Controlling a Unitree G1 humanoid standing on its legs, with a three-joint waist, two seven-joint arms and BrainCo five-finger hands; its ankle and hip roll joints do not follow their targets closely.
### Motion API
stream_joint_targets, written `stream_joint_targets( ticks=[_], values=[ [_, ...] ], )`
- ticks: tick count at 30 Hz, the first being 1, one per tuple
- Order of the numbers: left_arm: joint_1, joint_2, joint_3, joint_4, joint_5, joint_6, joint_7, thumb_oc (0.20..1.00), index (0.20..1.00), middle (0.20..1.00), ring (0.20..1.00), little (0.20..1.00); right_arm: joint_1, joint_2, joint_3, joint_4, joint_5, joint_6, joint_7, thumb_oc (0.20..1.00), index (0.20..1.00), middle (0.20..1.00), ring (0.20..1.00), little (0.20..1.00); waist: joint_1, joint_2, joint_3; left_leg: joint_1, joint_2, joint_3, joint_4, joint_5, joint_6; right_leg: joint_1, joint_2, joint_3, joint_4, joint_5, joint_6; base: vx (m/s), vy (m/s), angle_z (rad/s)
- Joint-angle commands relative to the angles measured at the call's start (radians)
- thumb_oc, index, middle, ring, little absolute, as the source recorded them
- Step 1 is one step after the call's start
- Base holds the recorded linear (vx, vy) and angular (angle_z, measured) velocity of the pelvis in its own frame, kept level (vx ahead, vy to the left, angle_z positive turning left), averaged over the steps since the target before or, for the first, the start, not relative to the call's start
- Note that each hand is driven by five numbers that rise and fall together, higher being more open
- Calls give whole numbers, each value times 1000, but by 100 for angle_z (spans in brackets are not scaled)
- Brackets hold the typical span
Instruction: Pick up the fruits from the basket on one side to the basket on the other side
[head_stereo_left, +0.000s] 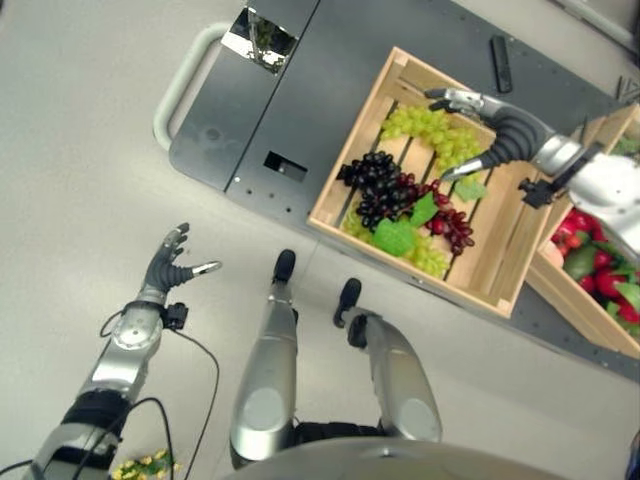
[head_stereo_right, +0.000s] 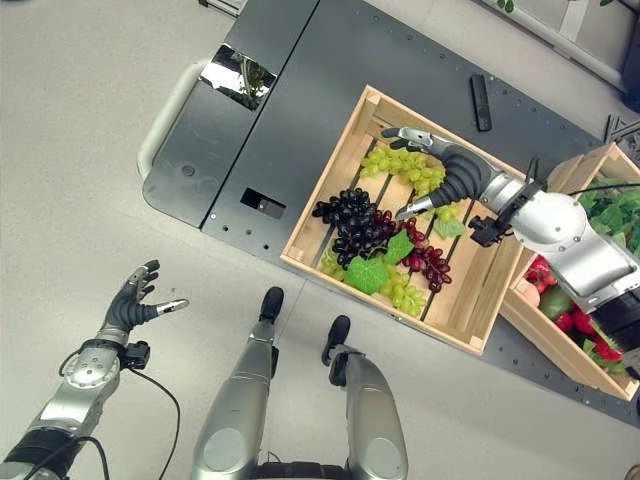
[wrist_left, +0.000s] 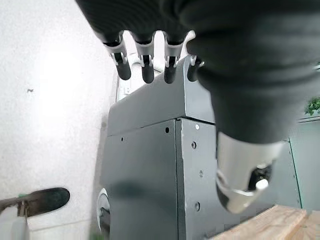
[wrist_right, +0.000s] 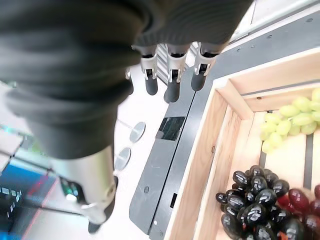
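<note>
Right hand hovers over the wooden crate above the green grapes, fingers spread, holding nothing. Black grapes and red grapes lie mid-crate. Left hand open over bare floor, well apart.

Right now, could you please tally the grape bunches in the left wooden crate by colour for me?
Green bunches: 2, the second at the crate's near side
Black bunches: 1
Red bunches: 1
Total: 4 bunches in the wooden crate, right hand open above them.
</note>
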Motion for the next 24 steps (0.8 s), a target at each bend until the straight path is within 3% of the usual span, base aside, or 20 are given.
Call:
stream_joint_targets(
  ticks=[1, 5, 6, 7, 12, 24],
  values=[
    [19, -20, 1, -44, 17, -43, 11, 1000, 1000, 1000, 1000, 1000, -1, 20, -25, -24, -11, -40, -28, 1000, 1000, 1000, 1000, 1000, -18, 16, -60, -13, -46, 28, 82, -62, 49, 3, -27, 16, -66, 143, 82, 15, 2, 3],
    [18, -18, -4, -47, 21, -40, 10, 1000, 1000, 1000, 1000, 1000, 2, 15, -10, -17, -103, -40, -47, 1000, 1000, 1000, 1000, 1000, -16, 16, -72, -11, -47, 29, 81, -65, 50, 6, -28, 16, -71, 143, 83, 0, 0, 0],
    [13, -7, -6, -31, 46, -37, 12, 1000, 1000, 1000, 1000, 1000, -49, -26, 54, -12, -270, -49, -87, 1000, 1000, 1000, 1000, 1000, -16, 15, -73, -11, -46, 32, 81, -66, 51, 6, -28, 19, -73, 145, 84, 0, 0, 0],
    [8, -4, -11, -23, 57, -35, 17, 1000, 1000, 1000, 1000, 1000, -74, -43, 85, -1, -339, -52, -111, 1000, 1000, 1000, 1000, 1000, -13, 14, -71, -10, -45, 33, 87, -72, 50, 6, -27, 21, -69, 141, 84, -17, 7, -3],
    [-3, 15, -32, 33, 136, -24, 47, 1000, 1000, 1000, 1000, 1000, -217, -90, 243, 50, -532, -54, -160, 1000, 1000, 1000, 1000, 1000, -15, 10, -64, -20, -43, 36, 83, -63, 50, -7, -23, 28, -79, 153, 84, -8, 2, -2],
    [-52, 39, -80, 126, 197, 9, 79, 1000, 1000, 1000, 1000, 1000, -620, -59, 648, 137, -798, -17, -197, 1000, 1000, 1000, 1000, 1000, -15, -5, -15, -118, -40, 44, 116, -52, 49, -108, -9, 43, -63, 167, 78, -25, 4, -2]
  ],
)
